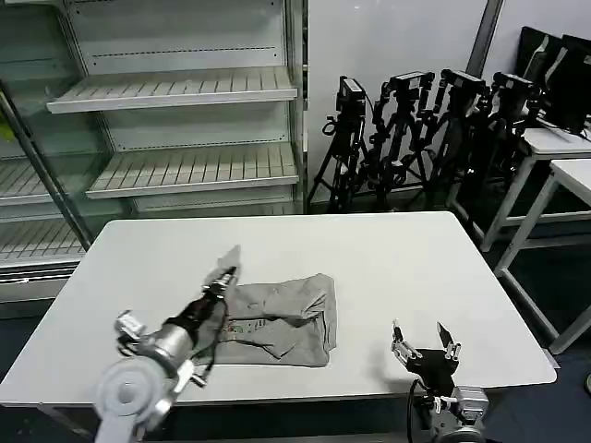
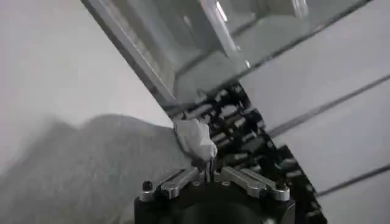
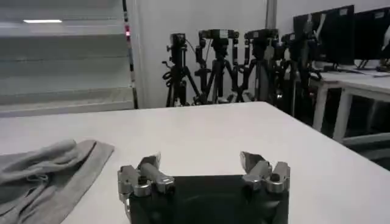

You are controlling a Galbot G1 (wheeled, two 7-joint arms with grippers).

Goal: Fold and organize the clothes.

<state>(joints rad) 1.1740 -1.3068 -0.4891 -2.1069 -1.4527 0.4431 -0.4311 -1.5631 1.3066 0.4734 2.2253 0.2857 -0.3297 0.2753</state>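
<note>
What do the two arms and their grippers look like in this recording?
The left arm is silver-grey with rounded joints, ending in a black wrist and the slim metal-fingered left gripper. The right gripper has a black body, two silver fingers with small bolts, and a thin black cable below.

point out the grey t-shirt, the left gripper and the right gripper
grey T-shirt point(image 1: 286, 318): head view, on the crumpled middle of the cloth.
left gripper point(image 1: 224, 277): head view, at the fingertips pinching a lifted fold.
right gripper point(image 1: 424, 340): head view, midway between its open fingertips.
</note>
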